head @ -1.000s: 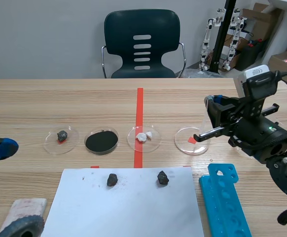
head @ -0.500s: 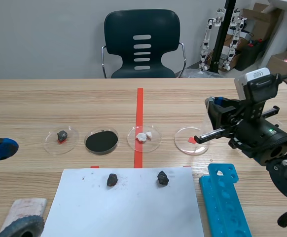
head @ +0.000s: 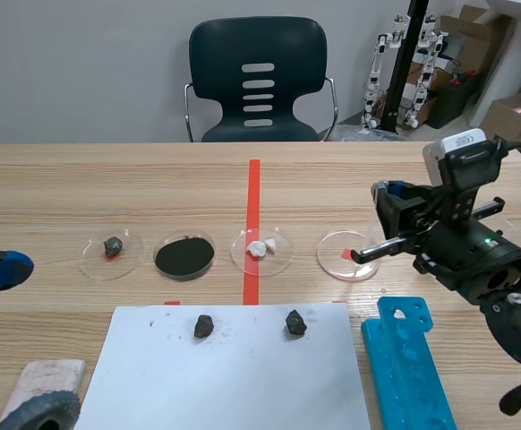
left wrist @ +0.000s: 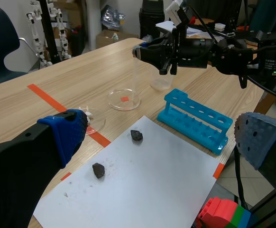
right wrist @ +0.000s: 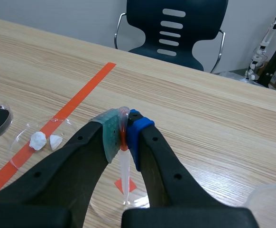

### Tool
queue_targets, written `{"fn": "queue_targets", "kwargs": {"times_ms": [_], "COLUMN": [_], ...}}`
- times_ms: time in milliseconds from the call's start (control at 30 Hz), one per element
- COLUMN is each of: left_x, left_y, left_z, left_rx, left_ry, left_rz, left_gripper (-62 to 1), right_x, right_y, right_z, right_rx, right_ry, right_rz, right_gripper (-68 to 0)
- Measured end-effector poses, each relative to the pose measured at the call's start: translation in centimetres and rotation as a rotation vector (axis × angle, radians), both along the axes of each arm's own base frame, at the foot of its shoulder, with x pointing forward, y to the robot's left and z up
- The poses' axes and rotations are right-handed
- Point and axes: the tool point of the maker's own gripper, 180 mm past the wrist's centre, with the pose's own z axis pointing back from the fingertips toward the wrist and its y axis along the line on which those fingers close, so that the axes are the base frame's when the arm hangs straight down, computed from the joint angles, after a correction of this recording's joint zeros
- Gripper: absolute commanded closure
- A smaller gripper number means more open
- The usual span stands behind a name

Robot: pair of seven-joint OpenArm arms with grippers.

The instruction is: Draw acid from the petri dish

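My left tool (left wrist: 164, 137) sits at the far left of the table (head: 475, 170), near me, with its fingers spread wide and nothing between them. It is well apart from everything else.

To its right, four dishes stand in a row across the table:
- The first dish (head: 90, 260) holds a small dark stone.
- The second dish (head: 184, 256) is filled with black powder.
- The third dish (head: 278, 255) sits on the red tape line and carries two white lumps.
- The fourth is the clear petri dish (head: 337, 246), with a red square mark showing through its bottom.

Nearer than the row lies a white sheet (head: 234, 385). One dark rock (head: 204, 326) and a second rock (head: 295, 322) rest on its far part. Just right of the sheet lies a blue test tube rack (head: 408, 367).

My right tool (right wrist: 123, 130) comes in from the right and hangs over the clear petri dish. It is clenched on a pipette (right wrist: 124, 171), with its pads pinching the upper end. The thin stem points down into the dish, and its tip is just beside the red square. I cannot tell whether the tip touches the bottom or any liquid.

A dark chair (head: 259, 81) stands beyond the far edge of the table.
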Motion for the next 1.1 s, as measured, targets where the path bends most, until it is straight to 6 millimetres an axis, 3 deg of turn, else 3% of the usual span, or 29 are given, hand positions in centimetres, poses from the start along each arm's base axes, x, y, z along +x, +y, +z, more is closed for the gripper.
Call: {"fn": "queue_targets", "kwargs": {"times_ms": [1100], "left_x": [0.0], "left_y": [0.0], "left_z": [0.0], "left_rx": [0.0], "left_ry": [0.0], "left_rz": [0.0], "left_gripper": [-62.3], "right_x": [-0.07], "right_y": [-0.17], "right_z": [-0.22], "right_rx": [0.004], "right_ry": [-0.002], "right_rz": [-0.003], "right_gripper": [-0.7]}}
